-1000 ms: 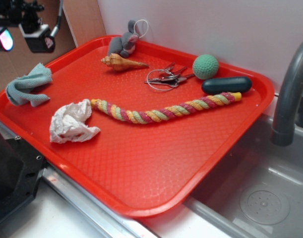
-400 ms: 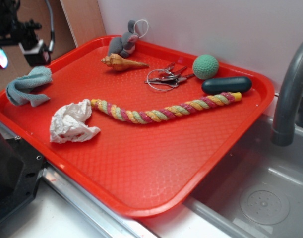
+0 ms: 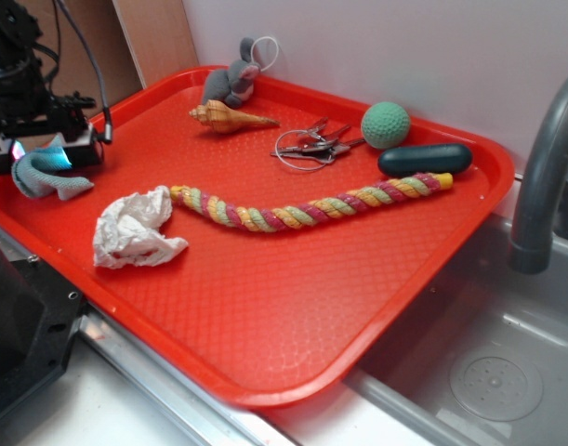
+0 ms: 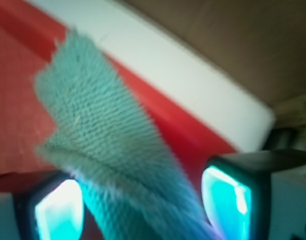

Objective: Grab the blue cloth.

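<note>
The blue cloth (image 3: 53, 182) lies bunched at the far left corner of the red tray (image 3: 293, 288). My gripper (image 3: 39, 156) has come down right over it, and its body hides the cloth's upper part. In the wrist view the teal woven cloth (image 4: 100, 135) runs between my two lit fingers (image 4: 58, 212). The gripper (image 4: 142, 212) is open. The left pad is against the fabric, while a strip of red tray shows between the cloth and the right pad.
A white tissue wad (image 3: 133, 229) sits just right of the cloth. A striped rope toy (image 3: 302, 211), shell (image 3: 230, 117), keys (image 3: 310, 144), green ball (image 3: 385, 124), dark case (image 3: 425, 159) and grey plush (image 3: 231, 82) fill the tray's back. A sink (image 3: 488, 372) and faucet (image 3: 544, 167) are at the right.
The gripper dropped from above the tray's left corner down onto the blue cloth and now straddles it. The cloth and other objects have stayed in place.
</note>
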`<state>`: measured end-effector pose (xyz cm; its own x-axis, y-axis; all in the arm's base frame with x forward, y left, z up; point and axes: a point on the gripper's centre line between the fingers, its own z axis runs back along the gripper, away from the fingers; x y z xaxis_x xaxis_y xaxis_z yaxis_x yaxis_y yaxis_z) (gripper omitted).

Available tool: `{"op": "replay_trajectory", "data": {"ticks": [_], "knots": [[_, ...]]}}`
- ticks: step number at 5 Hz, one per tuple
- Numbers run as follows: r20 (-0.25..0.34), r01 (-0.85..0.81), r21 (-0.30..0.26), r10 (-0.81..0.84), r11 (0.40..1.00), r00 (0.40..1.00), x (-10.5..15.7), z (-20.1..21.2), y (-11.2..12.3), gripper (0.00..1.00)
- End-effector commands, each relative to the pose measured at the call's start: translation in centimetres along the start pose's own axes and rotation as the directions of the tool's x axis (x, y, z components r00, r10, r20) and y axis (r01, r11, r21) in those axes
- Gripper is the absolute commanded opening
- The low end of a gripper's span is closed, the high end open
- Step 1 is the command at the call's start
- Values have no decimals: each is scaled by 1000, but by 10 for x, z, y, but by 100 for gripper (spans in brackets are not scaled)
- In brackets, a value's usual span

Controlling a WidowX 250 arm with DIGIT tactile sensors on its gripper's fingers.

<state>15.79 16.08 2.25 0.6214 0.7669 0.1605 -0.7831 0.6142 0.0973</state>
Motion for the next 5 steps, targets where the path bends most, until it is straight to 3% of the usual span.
{"op": "replay_trajectory", "data": {"ticks": [1,2,3,4,5], "knots": [[5,67,-61,-67,996,998,-1,9,-4,0],[76,225,-55,-221,973,972,-4,60,-15,0],[221,438,-199,-395,877,892,-22,115,-29,0],[294,593,-259,-522,762,800,-44,169,-24,0],[328,614,-312,-525,725,785,-42,218,-19,0]]}}
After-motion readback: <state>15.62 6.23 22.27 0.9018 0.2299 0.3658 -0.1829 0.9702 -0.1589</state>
